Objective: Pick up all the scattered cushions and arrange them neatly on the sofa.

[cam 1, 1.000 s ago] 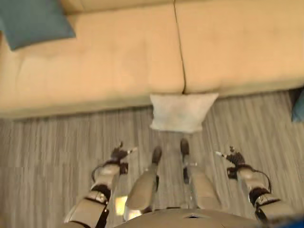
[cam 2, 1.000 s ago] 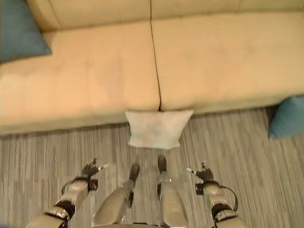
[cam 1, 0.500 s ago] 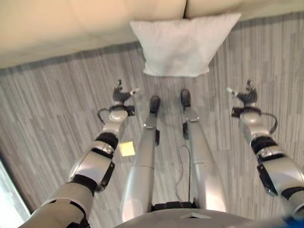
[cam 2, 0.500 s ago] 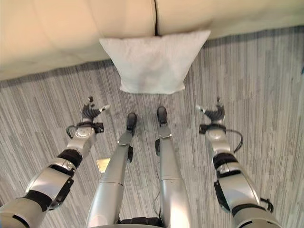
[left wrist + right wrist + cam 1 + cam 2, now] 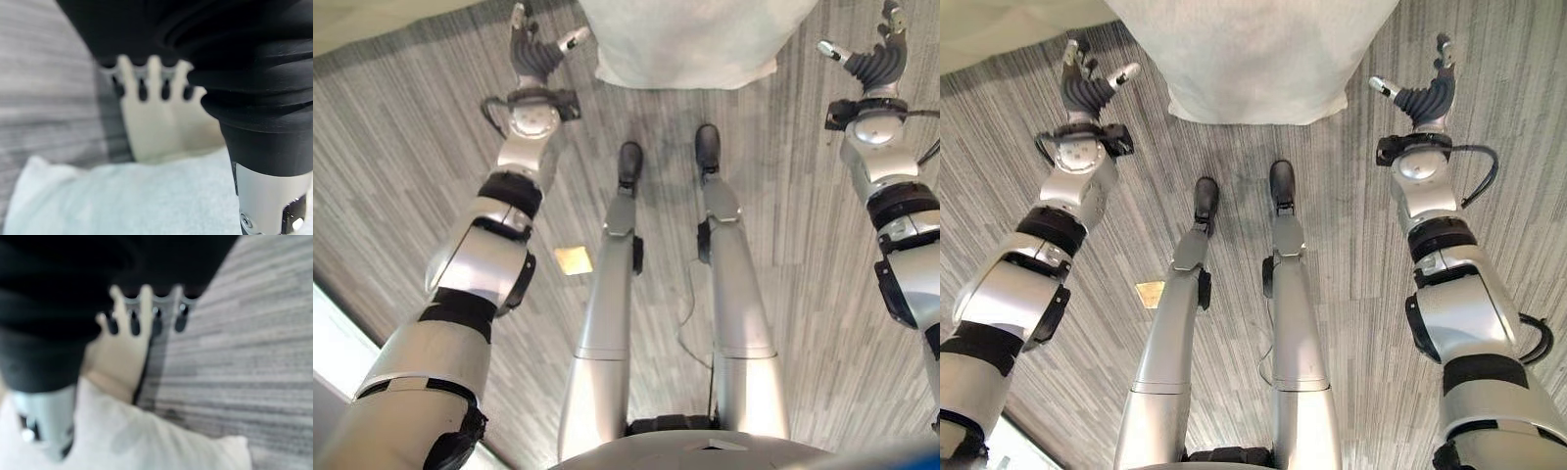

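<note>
A white cushion [image 5: 1253,54] lies on the grey striped floor, leaning against the front of the beige sofa [image 5: 999,29]. My left hand [image 5: 1087,88] is held out beside the cushion's left edge, open, with straight fingers and the thumb spread toward the cushion. My right hand [image 5: 1425,93] mirrors it beside the cushion's right edge, also open. Neither hand touches the cushion. In the left wrist view the fingers [image 5: 155,68] point past the cushion [image 5: 122,200] at the sofa front. The right wrist view shows straight fingers [image 5: 146,301] above the cushion's corner [image 5: 156,440].
The sofa front [image 5: 372,15] runs across the far edge just behind the cushion. A small yellowish patch [image 5: 574,259] lies on the floor to the left. Bare striped floor [image 5: 401,176] spreads to both sides of the arms.
The camera has tipped down and closer, so the sofa has slid out of the top. Both arms have stretched forward, bringing the open hands level with the cushion's two sides.
</note>
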